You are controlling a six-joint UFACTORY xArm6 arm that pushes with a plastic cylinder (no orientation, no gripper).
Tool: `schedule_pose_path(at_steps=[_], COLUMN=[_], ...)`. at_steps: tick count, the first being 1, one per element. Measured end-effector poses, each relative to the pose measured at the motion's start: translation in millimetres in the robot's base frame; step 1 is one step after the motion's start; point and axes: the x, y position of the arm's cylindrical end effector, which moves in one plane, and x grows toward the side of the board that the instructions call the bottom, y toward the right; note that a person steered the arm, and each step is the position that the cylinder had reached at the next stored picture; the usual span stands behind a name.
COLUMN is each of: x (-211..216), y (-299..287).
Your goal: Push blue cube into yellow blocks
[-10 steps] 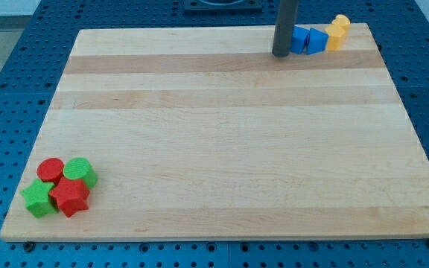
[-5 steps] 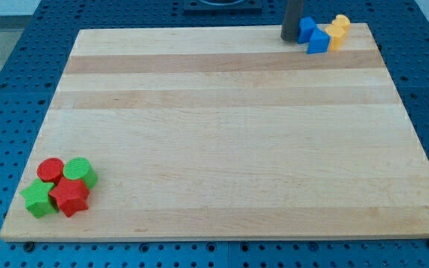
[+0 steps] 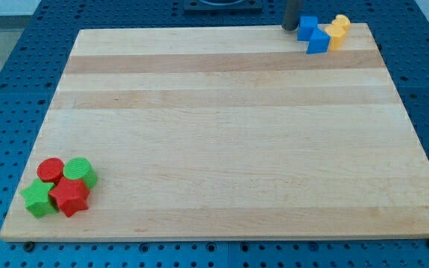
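The blue cube sits at the top right corner of the wooden board. A second blue block lies just below and to the right of it, touching it. Two yellow blocks stand against the right side of the blue blocks, near the board's top edge. My tip is at the board's top edge, right beside the blue cube's left side.
At the board's bottom left corner sits a cluster: a red cylinder, a green cylinder, a green star and a red star. Blue perforated table surrounds the board.
My tip has moved up and to the right, from left of the blue blocks to the board's top edge. The blue cube has shifted up and right, closer to the yellow blocks.
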Motion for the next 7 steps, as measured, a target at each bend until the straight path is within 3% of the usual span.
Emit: schedule_pose_path(at_steps=[1,7], x=[3.0,9.0], y=[-19.0,44.2])
